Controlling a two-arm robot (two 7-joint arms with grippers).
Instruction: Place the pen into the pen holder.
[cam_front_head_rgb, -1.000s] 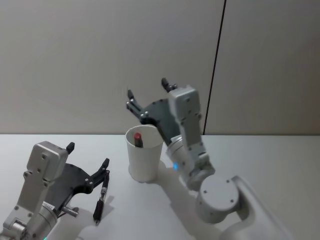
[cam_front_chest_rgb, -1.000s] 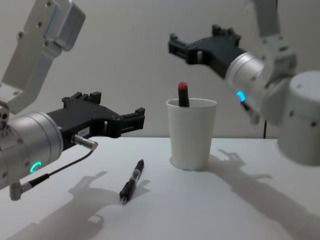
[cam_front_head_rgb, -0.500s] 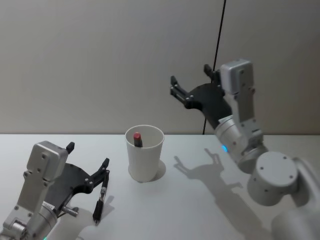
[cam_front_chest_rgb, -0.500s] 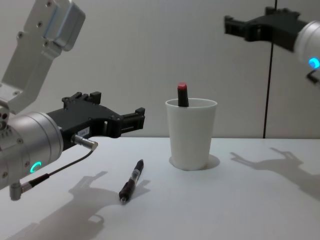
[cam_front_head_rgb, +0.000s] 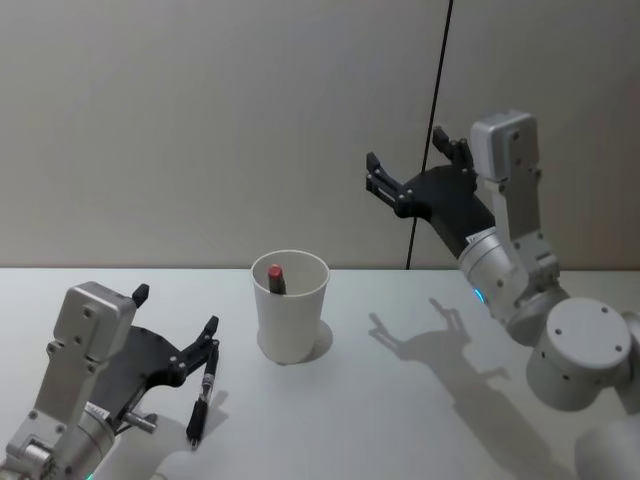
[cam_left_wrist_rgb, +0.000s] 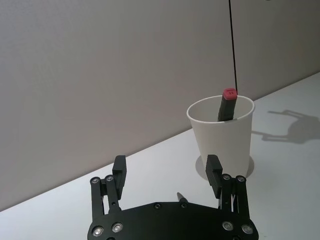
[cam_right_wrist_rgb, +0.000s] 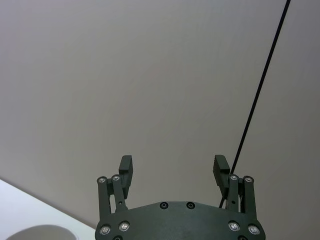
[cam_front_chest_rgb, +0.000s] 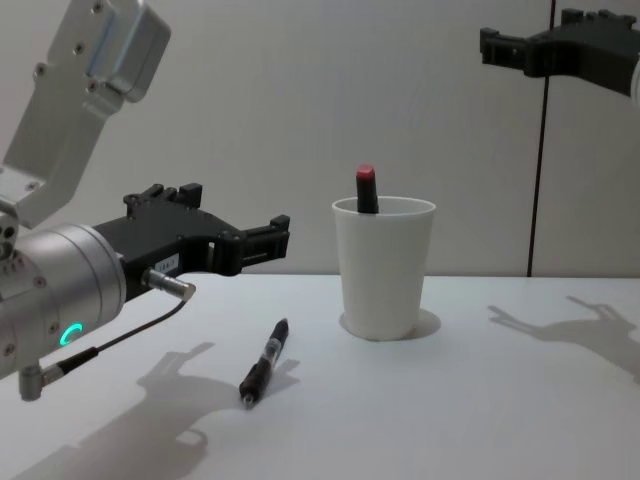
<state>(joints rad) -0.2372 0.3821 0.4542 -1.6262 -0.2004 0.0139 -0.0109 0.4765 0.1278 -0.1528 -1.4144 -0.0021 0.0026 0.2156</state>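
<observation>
Farthest left of the pen holder (cam_front_head_rgb: 290, 325), the left gripper (cam_front_head_rgb: 176, 310) hangs low over the table (cam_front_head_rgb: 400, 420) with its jaws spread wide and nothing between them. Beneath it, left of the holder and well apart from it, a black pen (cam_front_head_rgb: 200, 400) lies flat, one end pointing roughly toward the cup. The holder stands upright, and a red-capped pen (cam_front_head_rgb: 275, 278) leans inside against its wall, cap poking just over the rim. Up and to the right of the holder, well clear of it, the right gripper (cam_front_head_rgb: 408, 152) is raised with its fingers apart and empty.

From where I stand, the trouble lies with the black pen. It is thin and lies flat, so jaws closing off-centre could roll it away or pinch only the tip. A pen held near one end would droop. The cup looks light, and a pen brought in low could catch the rim and tip it, or knock against the pen already inside.

I can read no writing: the pale band on the black pen and a small tag on the left gripper's body are too small to make out.
</observation>
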